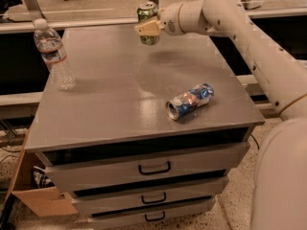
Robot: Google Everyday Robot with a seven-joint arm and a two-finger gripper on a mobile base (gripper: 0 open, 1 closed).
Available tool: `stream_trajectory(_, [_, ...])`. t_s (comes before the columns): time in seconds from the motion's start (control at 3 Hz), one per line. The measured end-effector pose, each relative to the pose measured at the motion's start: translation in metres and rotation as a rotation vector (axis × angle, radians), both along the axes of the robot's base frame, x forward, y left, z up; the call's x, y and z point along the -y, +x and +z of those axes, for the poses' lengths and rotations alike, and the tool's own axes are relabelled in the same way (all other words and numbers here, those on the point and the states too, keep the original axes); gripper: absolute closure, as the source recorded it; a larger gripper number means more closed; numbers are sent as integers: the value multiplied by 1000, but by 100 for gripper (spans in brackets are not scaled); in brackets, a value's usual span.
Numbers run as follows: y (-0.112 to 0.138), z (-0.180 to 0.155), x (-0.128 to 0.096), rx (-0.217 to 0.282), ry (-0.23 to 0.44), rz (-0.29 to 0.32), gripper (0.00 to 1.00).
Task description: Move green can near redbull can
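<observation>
The green can (pixel 147 16), with a silver top, is held upright in my gripper (pixel 148 28) over the far edge of the grey table (pixel 105 104). The gripper's pale fingers (pixel 145 28) are shut around the can's middle. The can appears lifted a little above the tabletop, with a shadow below and to its right. The redbull can (pixel 189 101), blue and silver and dented, lies on its side near the table's front right. It is well apart from the green can, nearer to me.
A clear plastic water bottle (pixel 53 54) stands upright at the table's left edge. Drawers with black handles (pixel 154 168) are under the tabletop. A cardboard box (pixel 33 195) sits on the floor at the lower left. My arm (pixel 249 37) spans the right side.
</observation>
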State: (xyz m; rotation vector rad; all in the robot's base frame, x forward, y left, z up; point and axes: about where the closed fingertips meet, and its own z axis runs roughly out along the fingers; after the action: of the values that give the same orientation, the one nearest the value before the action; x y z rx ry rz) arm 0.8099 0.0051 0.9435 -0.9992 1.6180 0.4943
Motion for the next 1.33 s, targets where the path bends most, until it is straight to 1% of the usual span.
stream_trajectory(0.33, [-19,-1,15,-23,-19,3,100])
stream_trajectory(0.67, [-53,3,40,-46,-30,-5,100])
stream_trajectory(1.0, [-84,1,60,-73,-25,-19,100])
stream_trajectory(1.33, [-107,-6,80,-104,-37,-31,100])
